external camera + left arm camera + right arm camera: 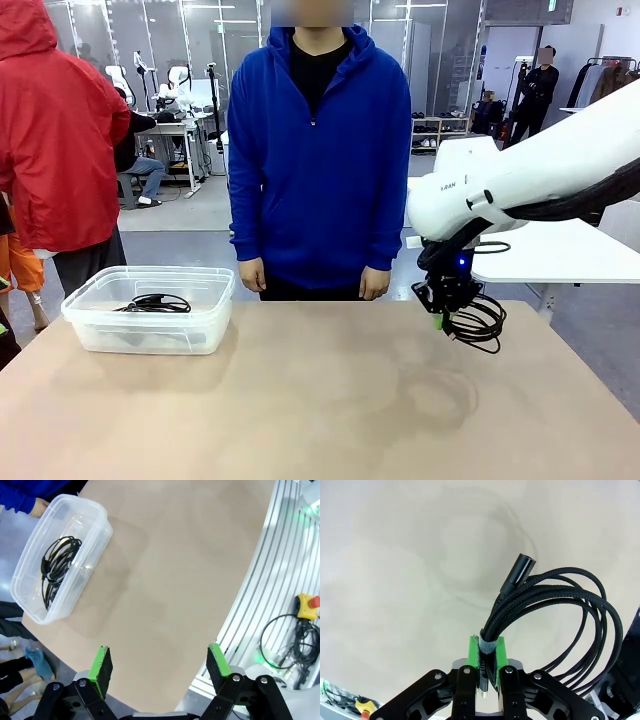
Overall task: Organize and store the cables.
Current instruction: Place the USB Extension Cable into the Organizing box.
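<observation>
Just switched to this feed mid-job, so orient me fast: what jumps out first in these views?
The right gripper is shut on a coiled black cable, which hangs above the tan table at its far right side. At the far left stands a clear plastic bin with another coiled cable inside. A person in a blue hoodie stands at the far edge, and the left gripper is open over the table's near side.

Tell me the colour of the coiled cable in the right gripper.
Black, braided coiled cable; clearest in the right wrist view.
</observation>
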`<state>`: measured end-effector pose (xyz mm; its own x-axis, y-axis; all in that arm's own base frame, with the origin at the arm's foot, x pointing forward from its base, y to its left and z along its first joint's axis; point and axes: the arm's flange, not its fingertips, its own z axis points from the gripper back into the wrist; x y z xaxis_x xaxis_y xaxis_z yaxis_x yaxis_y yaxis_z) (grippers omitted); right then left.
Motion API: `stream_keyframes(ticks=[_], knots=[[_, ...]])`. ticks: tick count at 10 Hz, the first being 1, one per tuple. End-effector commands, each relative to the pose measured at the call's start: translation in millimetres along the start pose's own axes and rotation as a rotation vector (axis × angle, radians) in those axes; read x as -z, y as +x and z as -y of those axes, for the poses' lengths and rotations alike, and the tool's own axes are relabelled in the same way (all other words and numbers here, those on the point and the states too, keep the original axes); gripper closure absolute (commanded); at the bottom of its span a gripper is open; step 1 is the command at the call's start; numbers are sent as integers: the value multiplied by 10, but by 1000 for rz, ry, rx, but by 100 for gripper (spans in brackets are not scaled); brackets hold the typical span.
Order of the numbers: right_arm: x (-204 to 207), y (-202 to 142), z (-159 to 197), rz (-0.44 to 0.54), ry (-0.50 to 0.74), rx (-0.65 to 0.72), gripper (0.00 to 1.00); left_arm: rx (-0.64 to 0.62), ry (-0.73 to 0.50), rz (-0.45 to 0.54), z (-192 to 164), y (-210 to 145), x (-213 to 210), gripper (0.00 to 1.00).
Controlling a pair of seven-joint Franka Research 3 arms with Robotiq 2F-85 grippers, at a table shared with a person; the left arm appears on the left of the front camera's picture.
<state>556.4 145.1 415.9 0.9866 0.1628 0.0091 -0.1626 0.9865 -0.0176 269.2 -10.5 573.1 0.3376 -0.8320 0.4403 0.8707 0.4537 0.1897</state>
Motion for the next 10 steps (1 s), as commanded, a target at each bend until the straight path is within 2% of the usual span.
stream_keyframes(ticks=[1,3,8,10], knots=[[71,-176,-288,30,10,3,100,-2,2,0,-3,-8,-7,5],[36,-180,-703,45,74,-33,100,-2,2,0,-3,-8,-7,5],[315,-22,-2018,104,64,-64,100,-2,2,0,-3,-8,-7,5],[445,-34,-2333,86,58,-65,100,-2,2,0,-3,-8,-7,5]])
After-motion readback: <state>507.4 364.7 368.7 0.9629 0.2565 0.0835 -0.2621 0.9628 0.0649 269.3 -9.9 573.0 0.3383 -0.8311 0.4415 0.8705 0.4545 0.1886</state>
